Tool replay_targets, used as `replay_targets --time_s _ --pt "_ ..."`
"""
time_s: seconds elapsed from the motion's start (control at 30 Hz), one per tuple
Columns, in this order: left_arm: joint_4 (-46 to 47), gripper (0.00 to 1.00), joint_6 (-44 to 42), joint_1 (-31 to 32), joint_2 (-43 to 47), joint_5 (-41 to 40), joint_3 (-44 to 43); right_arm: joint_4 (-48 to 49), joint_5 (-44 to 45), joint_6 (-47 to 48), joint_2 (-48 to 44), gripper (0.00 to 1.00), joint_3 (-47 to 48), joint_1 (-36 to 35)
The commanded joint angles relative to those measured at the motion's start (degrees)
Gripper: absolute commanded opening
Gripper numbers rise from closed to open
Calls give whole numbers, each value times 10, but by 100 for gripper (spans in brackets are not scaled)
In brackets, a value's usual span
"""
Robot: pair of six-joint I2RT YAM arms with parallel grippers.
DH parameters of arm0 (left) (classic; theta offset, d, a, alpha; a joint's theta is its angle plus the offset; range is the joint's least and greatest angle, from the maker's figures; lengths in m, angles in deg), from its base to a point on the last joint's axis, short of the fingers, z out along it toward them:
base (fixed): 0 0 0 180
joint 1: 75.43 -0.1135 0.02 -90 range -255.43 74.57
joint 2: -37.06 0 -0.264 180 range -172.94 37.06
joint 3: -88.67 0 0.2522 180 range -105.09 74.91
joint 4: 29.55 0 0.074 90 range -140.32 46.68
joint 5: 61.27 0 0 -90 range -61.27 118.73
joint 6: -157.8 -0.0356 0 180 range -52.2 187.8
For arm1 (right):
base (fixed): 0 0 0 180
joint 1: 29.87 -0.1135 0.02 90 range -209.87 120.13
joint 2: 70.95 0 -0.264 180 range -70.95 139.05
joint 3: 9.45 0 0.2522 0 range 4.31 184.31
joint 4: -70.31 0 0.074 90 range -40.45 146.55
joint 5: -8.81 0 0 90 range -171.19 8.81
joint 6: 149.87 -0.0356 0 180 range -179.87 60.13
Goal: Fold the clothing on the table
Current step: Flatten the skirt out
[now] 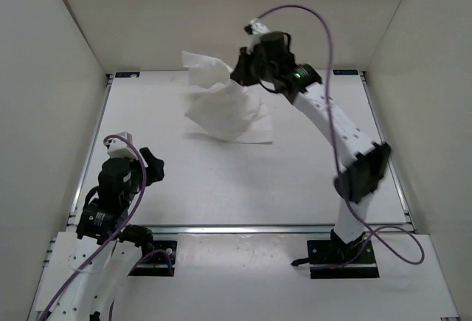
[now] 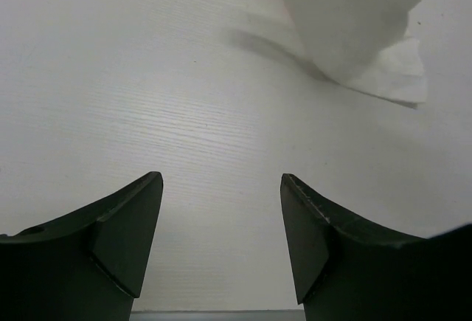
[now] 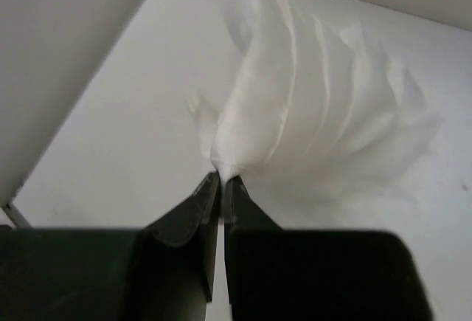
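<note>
table (image 1: 310, 181): white, clothing (image 1: 221, 107) at far end
R pincer (image 3: 223, 181): pinching clothing edge, held up
L pincer (image 2: 221, 188): wide, empty
step: prob 1st fold
next: needs edge laid across

Overhead, two wrist views (close) share clothing (image 1: 221, 107)

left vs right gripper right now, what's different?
The left gripper has its jaws apart with nothing between; the right gripper is shut on the clothing. Left sits near its base, clear of it; right reaches the far side, holding a pinched edge above the table. Both have dark fingers.
</note>
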Motion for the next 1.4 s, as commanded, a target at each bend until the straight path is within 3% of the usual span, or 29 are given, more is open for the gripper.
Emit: replay_targets --time_s 0.0,0.03,0.13,0.23,0.37,0.43,0.5,0.53,0.7,0.8,1.1,1.37 --pt "-2 76 3 -2 -1 -8 2 35 -13 -41 -188 0 -311 -11" --pt "-4 76 2 -2 1 -7 6 106 -19 -76 -277 0 -454 -1" --pt "0 77 -5 -2 -9 9 5 158 -40 -138 -417 0 -664 36" --pt "14 73 -23 -1 -30 49 4 154 -42 -166 -488 0 -769 59" --pt "41 47 -19 8 -81 153 9 146 -64 -174 -530 0 -887 110" --pt "118 38 18 42 -100 210 39 162 -99 -175 -547 0 -932 160" --pt "174 46 55 86 -129 229 79 170 -107 -176 -550 0 -943 168" --pt "203 56 79 108 -140 240 96 165 -105 -170 -547 0 -944 166" --pt "311 62 175 156 -215 276 167 178 -85 -166 -536 0 -940 147" --pt "346 69 219 165 -250 253 188 191 -82 -170 -532 0 -948 140" --pt "363 72 223 222 -436 168 130 208 -95 -155 -540 0 -963 144" --pt "381 63 232 237 -537 96 89 217 -101 -154 -558 0 -971 137"
